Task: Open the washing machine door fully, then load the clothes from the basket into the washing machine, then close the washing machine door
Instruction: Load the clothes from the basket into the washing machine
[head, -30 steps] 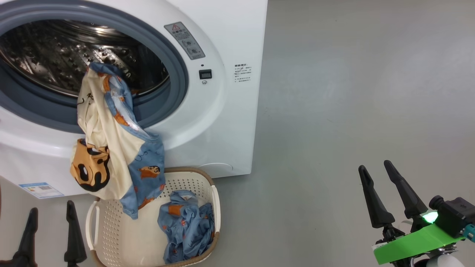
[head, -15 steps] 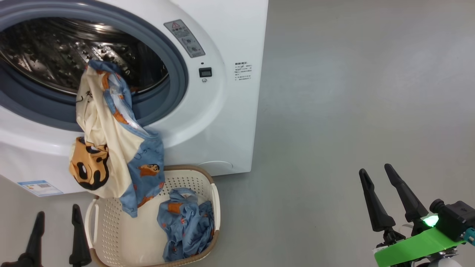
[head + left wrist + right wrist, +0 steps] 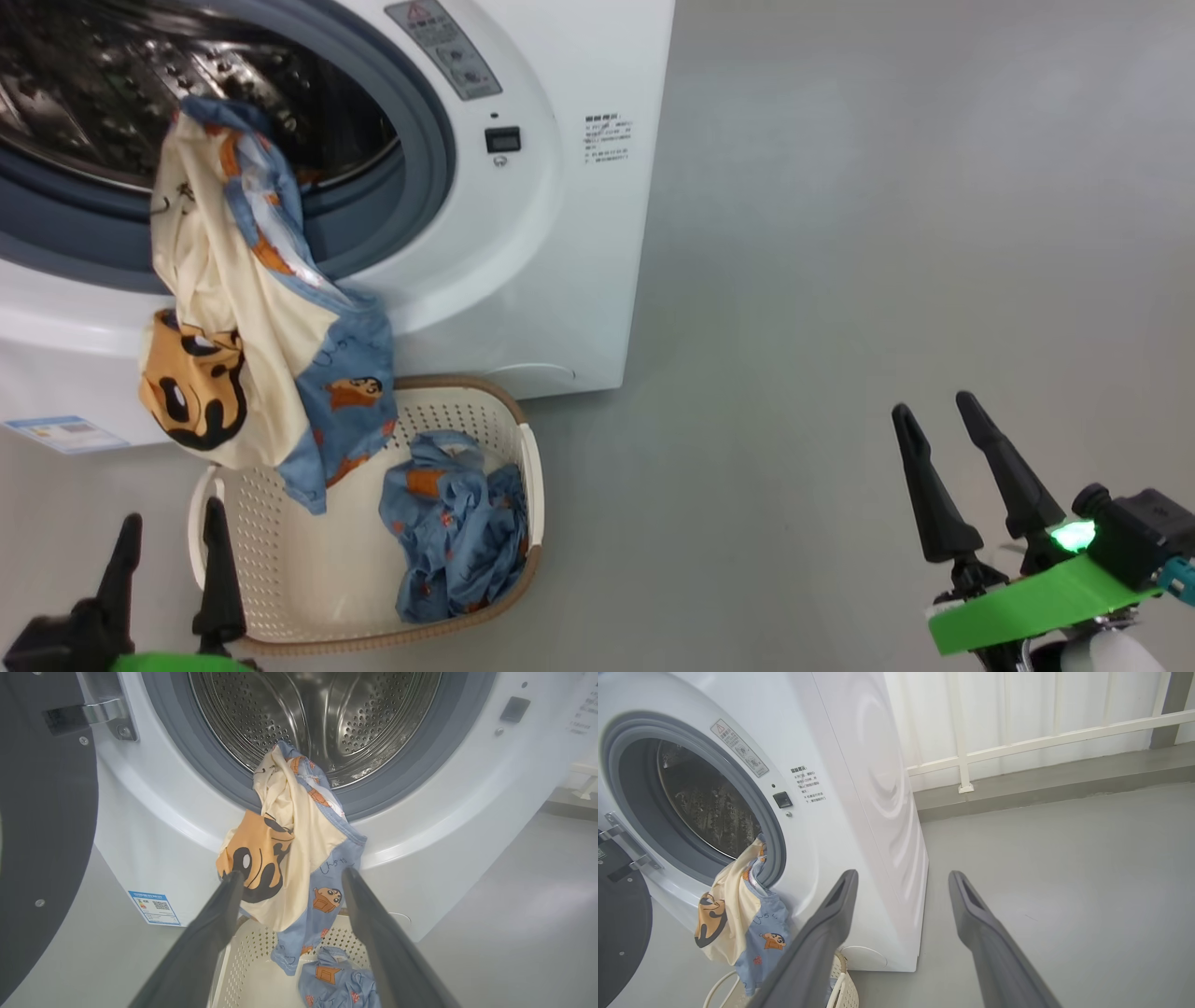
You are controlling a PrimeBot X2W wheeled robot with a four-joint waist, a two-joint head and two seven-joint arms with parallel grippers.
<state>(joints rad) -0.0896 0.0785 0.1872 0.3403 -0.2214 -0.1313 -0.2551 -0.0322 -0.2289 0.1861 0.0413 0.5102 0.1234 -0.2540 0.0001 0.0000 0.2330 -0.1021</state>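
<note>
Head view: left gripper (image 3: 174, 511) and right gripper (image 3: 932, 401) agape, empty; clothes (image 3: 233, 280) across washing machine (image 3: 560, 233) lip, floor (image 3: 887, 233) rightward

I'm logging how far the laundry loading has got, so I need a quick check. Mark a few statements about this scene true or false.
1. The washing machine door stands open. True.
2. A cream and blue garment hangs over the gasket, partly outside the drum. True.
3. The basket is empty. False: a crumpled blue garment lies in it.
4. The left end effector is shut on cloth. False: it is open and holds nothing.
5. The right end effector is open above bare floor. True.
</note>
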